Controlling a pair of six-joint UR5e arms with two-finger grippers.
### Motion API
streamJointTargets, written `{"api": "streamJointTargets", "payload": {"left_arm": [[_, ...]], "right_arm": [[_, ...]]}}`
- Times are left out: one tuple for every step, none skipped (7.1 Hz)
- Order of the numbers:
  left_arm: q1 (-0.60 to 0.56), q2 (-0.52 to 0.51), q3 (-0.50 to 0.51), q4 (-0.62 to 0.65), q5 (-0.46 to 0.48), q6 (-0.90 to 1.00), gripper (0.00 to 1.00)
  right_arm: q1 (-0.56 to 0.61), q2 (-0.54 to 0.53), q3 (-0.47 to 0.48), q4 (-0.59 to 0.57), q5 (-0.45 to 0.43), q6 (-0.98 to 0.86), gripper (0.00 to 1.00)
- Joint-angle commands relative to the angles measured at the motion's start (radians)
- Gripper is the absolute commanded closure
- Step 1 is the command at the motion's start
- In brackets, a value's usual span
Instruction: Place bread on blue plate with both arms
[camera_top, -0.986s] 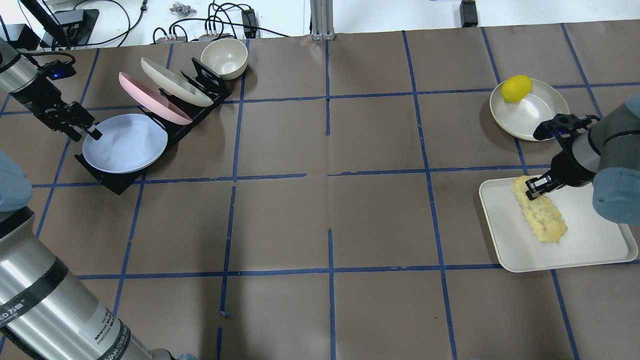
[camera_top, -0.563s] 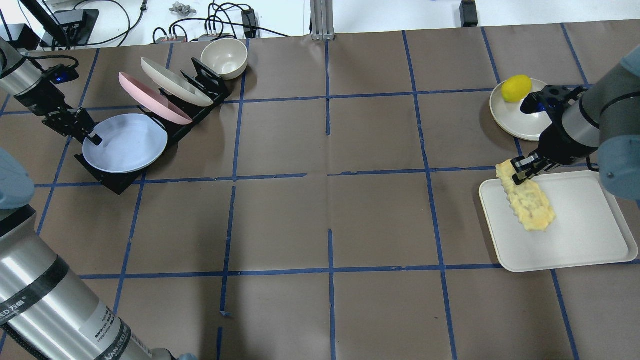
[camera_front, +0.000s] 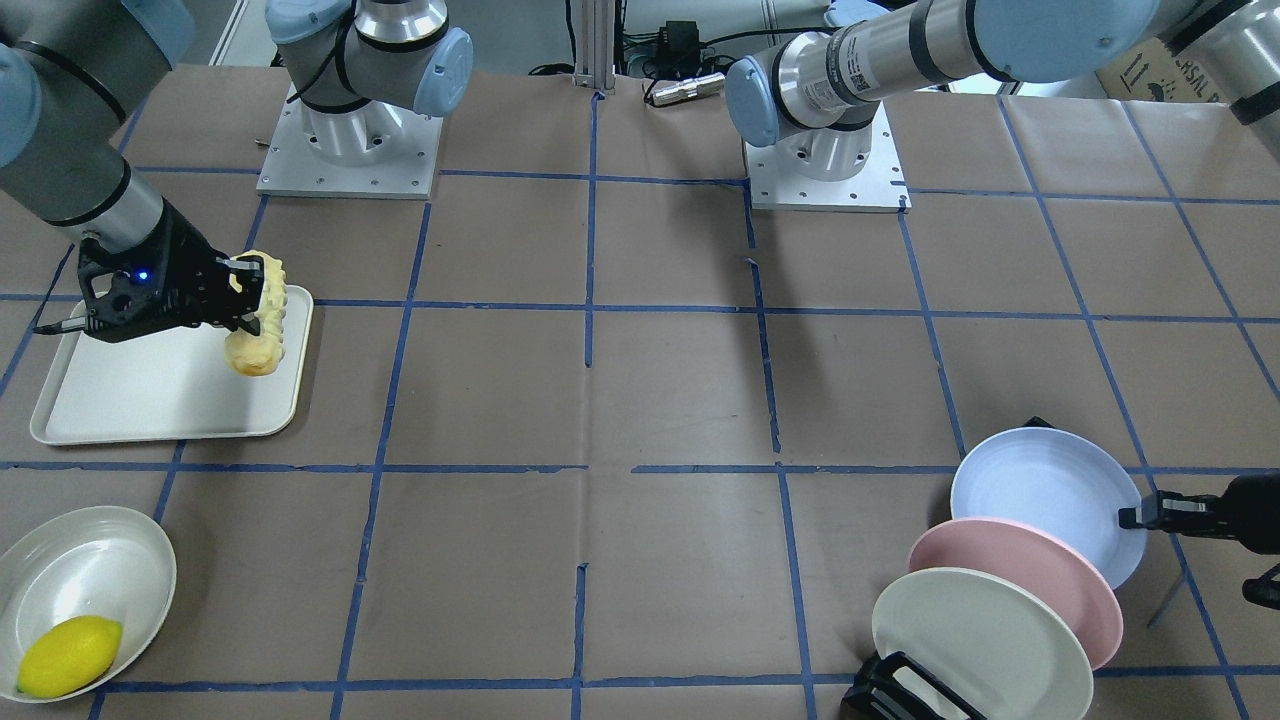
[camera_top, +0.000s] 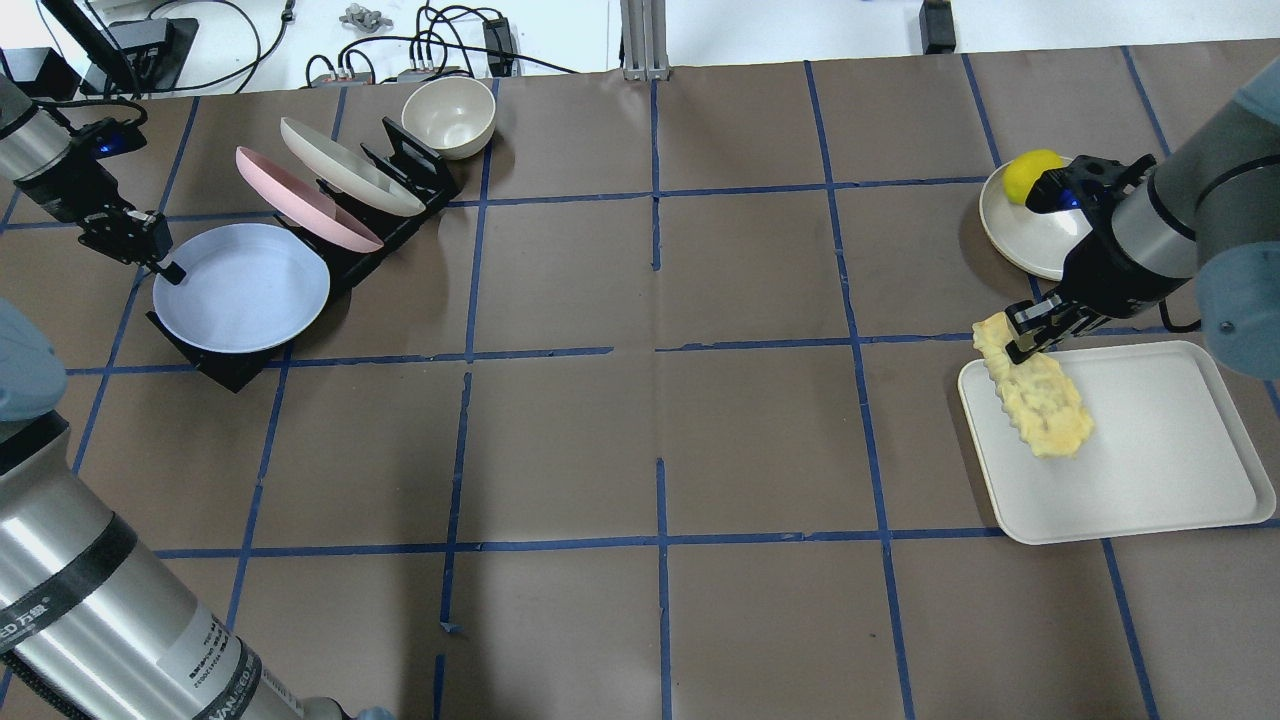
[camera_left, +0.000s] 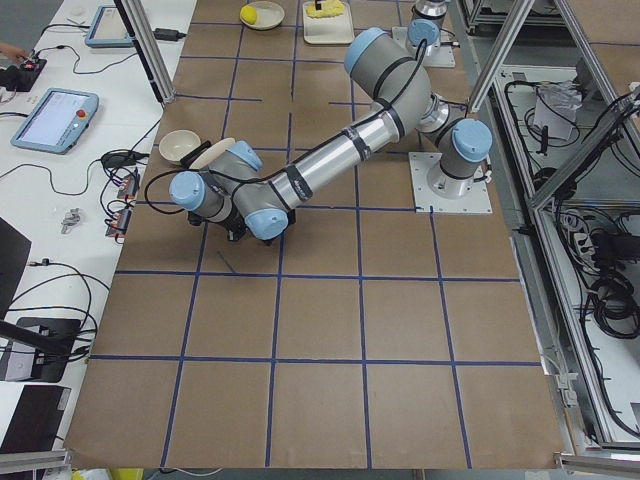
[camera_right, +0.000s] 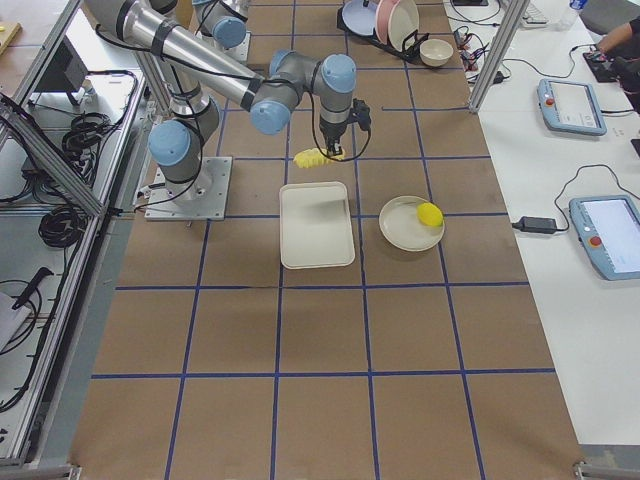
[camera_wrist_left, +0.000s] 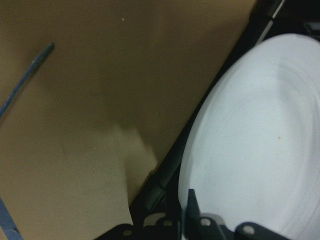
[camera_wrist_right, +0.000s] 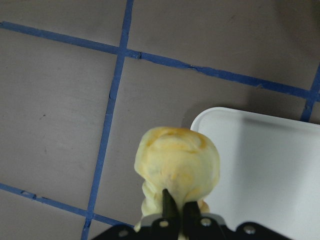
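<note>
The bread (camera_top: 1045, 402) is an oblong yellow loaf. My right gripper (camera_top: 1024, 336) is shut on its far end and holds it lifted and tilted over the near-left corner of the white tray (camera_top: 1160, 470). It hangs from the fingers in the right wrist view (camera_wrist_right: 177, 165) and shows in the front view (camera_front: 258, 325). The blue plate (camera_top: 240, 288) leans in the front slot of a black rack (camera_top: 228, 366). My left gripper (camera_top: 163, 266) is shut on the plate's left rim, which also shows in the left wrist view (camera_wrist_left: 260, 150).
A pink plate (camera_top: 300, 200) and a cream plate (camera_top: 345, 165) stand in the rack behind the blue one. A cream bowl (camera_top: 448, 112) sits beyond it. A lemon (camera_top: 1028, 170) lies in a shallow white dish (camera_top: 1020, 235) behind the tray.
My right gripper has lifted the bread's end and carried it up and leftward past the tray's corner. My left gripper has drawn the blue plate slightly left in the rack.
</note>
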Motion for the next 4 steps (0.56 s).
{"api": "streamJointTargets", "payload": {"left_arm": [[-0.002,0.038,0.06,-0.093,0.013,-0.001,0.91],[-0.005,0.073,0.061,-0.115,0.015,0.0,0.91],[-0.005,0.127,0.029,-0.146,0.016,-0.001,0.91],[-0.012,0.177,-0.015,-0.154,0.031,-0.03,0.91]], "right_arm": [[0.105,0.02,-0.018,-0.001,-0.066,0.214,0.92],[0.155,0.038,-0.073,0.015,-0.102,0.285,0.91],[0.17,0.063,-0.139,0.094,-0.107,0.315,0.91],[0.177,0.078,-0.197,0.146,-0.105,0.345,0.91]]}}
